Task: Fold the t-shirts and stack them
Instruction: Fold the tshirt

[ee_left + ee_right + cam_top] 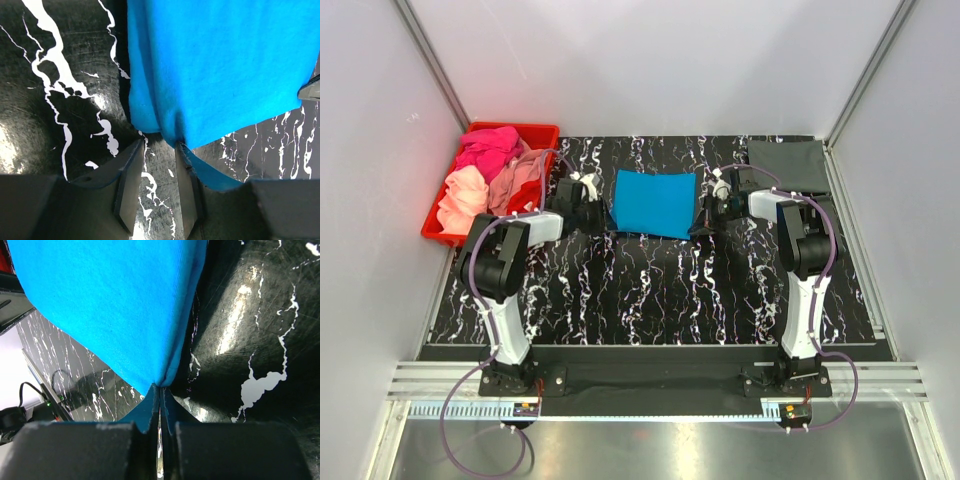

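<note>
Right fingers (154,412) are clamping a corner of the blue t-shirt (655,203), which is lying spread across the surface (650,290) centre. Left fingers (132,170) are standing apart, cloth brushing one only; lifting now is risking a one-sided, skewed fold.

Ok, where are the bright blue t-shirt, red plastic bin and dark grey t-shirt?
bright blue t-shirt (653,203): top view, middle.
red plastic bin (535,127): top view, far rim.
dark grey t-shirt (787,163): top view, middle.

My left gripper (597,205) and right gripper (708,212) sit at opposite side edges of the blue t-shirt (653,203) on the black marbled table (650,290).
</note>
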`<state>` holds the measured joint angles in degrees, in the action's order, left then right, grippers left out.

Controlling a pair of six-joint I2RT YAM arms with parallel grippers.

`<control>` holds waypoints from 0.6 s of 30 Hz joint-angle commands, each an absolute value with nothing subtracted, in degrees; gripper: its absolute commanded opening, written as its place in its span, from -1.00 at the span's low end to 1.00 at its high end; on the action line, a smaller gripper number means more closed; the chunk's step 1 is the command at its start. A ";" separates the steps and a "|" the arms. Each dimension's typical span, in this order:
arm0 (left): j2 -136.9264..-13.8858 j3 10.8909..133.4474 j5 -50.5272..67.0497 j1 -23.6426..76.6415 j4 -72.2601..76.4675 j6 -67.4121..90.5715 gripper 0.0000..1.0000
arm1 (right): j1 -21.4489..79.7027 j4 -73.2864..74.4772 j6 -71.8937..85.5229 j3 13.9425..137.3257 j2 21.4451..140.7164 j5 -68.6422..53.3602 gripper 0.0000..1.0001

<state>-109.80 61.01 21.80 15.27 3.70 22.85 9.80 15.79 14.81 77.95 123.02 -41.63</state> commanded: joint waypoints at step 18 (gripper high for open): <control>-101.52 59.33 20.65 15.56 5.97 19.51 -0.28 | 8.44 19.69 11.51 79.54 122.96 -41.66 -1.00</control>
